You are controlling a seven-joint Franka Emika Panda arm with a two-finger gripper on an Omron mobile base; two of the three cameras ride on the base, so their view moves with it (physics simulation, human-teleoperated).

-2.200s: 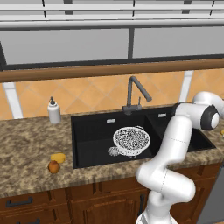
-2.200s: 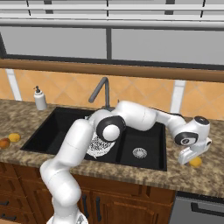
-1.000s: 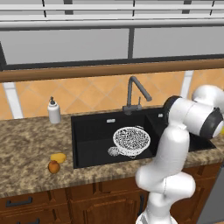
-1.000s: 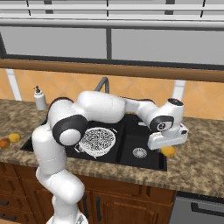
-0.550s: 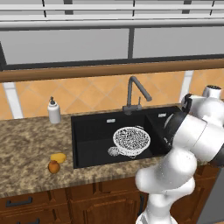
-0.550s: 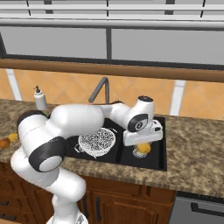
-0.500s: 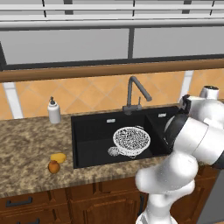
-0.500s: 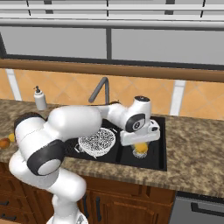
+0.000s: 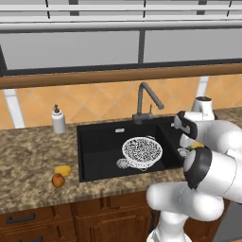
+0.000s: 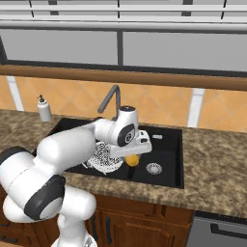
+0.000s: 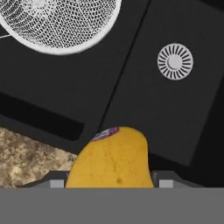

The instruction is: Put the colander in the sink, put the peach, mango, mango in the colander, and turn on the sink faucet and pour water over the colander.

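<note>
While fingers point(image 10: 131, 159) clamp a mango point(image 10: 131, 159), colander point(image 10: 107, 157) sits beside.

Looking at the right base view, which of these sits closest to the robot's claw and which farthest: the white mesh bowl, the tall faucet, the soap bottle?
From the gripper, which holds a mango over the sink:
1. The colander, just to its left in the basin.
2. The sink faucet, behind it at the sink's back edge.
3. The soap bottle, far left on the counter.

Yellow-orange mango point(image 11: 111, 157) with a purple sticker; white mesh colander point(image 9: 142, 150); black sink point(image 10: 166, 140) with silver drain point(image 11: 175, 61); speckled brown granite counter point(image 9: 28, 156).
</note>
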